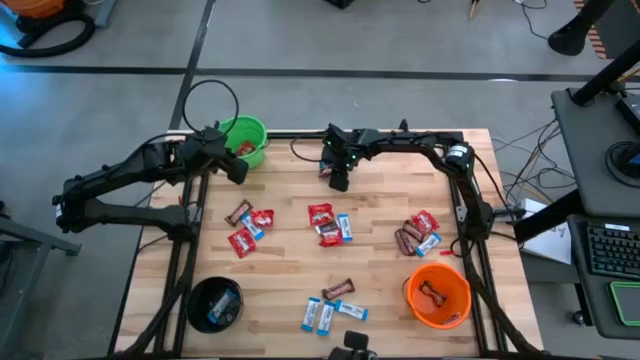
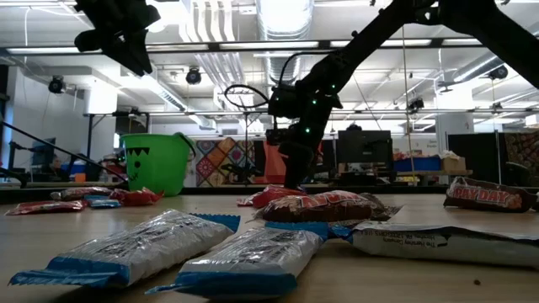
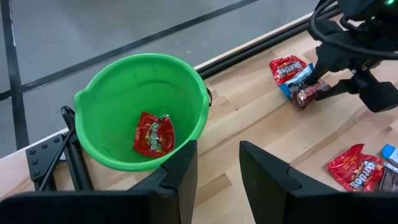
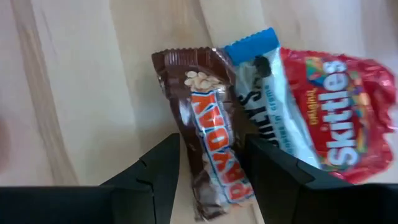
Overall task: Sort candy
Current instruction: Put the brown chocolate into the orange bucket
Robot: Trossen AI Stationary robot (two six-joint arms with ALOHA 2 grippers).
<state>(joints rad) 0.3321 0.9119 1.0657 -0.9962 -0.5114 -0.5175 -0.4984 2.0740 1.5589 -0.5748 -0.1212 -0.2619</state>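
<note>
Only the right wrist view shows the right end effector [image 4: 208, 162] spread, straddling a brown PayDay bar [image 4: 214, 137] (left end effector [image 3: 217, 168] also spread, empty).

Bare wooden table [image 1: 290, 270] lies open between the candy clusters. The right gripper [image 4: 211, 180] has its fingers apart astride a brown PayDay bar [image 4: 214, 149], hemmed by a blue-and-white packet [image 4: 264, 99] touching it and a Skittles packet [image 4: 336, 112] beyond.
</note>
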